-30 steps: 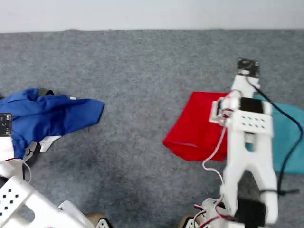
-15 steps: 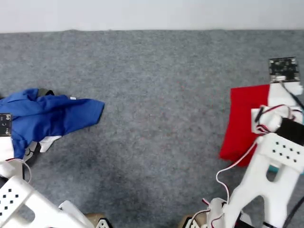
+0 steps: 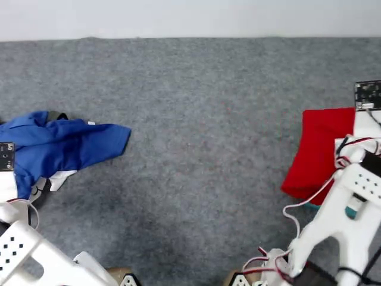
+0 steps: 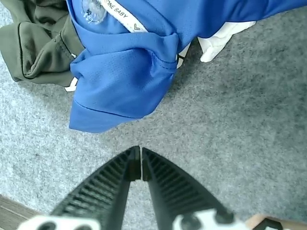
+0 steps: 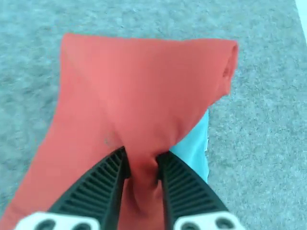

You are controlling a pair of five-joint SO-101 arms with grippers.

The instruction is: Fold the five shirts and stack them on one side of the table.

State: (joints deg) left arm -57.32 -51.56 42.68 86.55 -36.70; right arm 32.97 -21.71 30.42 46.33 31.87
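Note:
A folded red shirt lies at the table's right edge, over a teal shirt whose edge peeks out beneath it. My right gripper is shut on a pinch of the red shirt, with cloth bunched between its fingers. At the left edge a crumpled blue shirt lies on top of a white shirt and an olive shirt. My left gripper hovers shut and empty over bare carpet just short of the blue shirt.
Grey carpet covers the table, with a wide bare stretch between the two piles. A white wall runs along the far edge. The right arm's white body stands over the near right corner.
My right gripper has dragged the red shirt from the table's centre-right to the right edge, over the teal shirt. The left arm and the blue pile have stayed still.

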